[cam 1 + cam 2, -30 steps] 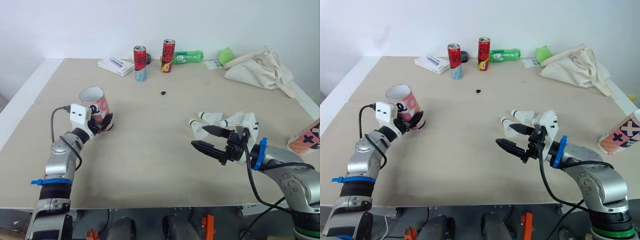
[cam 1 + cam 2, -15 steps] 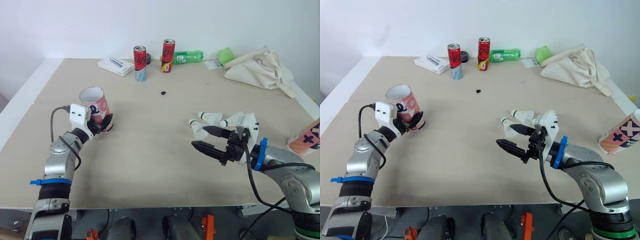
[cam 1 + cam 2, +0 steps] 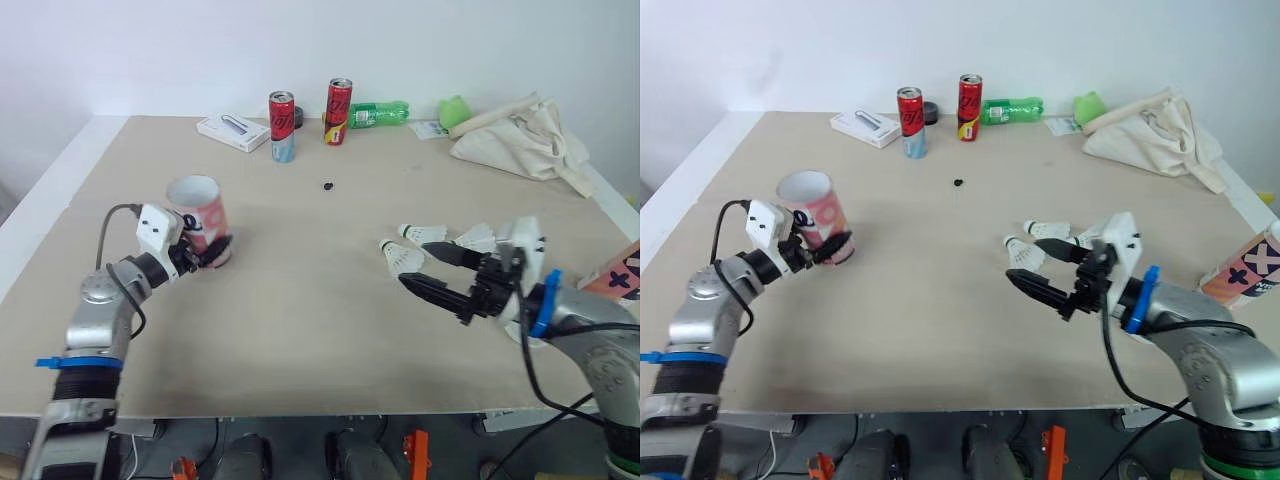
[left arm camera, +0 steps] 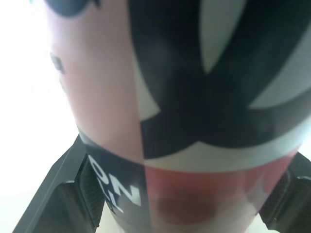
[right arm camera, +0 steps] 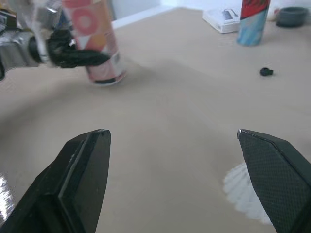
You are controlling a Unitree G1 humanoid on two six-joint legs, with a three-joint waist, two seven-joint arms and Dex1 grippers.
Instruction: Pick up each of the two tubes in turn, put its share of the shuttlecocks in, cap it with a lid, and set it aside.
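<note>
**Left gripper has tube 1, right one lines up on the shuttlecocks**

Over by the table's (image 3: 300,320) left edge, the left gripper (image 3: 212,252) is clamped on the lower part of the tube (image 3: 200,208). The left wrist view has a black finger on each side of it. The grip sits low and the tube is upright with its mouth up and free, which looks like the right setup for dropping shuttlecocks in from above. Whether its base is touching the table, I cannot tell.

The tube is pink-red and white with bold black lettering. Its top is open, with no lid on it.

Towards the right edge, the right gripper (image 3: 418,266) has its fingers spread wide and carries nothing. It hangs low, just beside 3 white shuttlecocks (image 3: 402,257) lying on their sides in a loose cluster. The nearest one is right at its fingertips, so my read is that it is about to pick that one.

Tube 2 (image 3: 615,278) waits at the right edge, upright, well apart from the action. By the look of it, no shuttlecocks are loaded yet.
</note>
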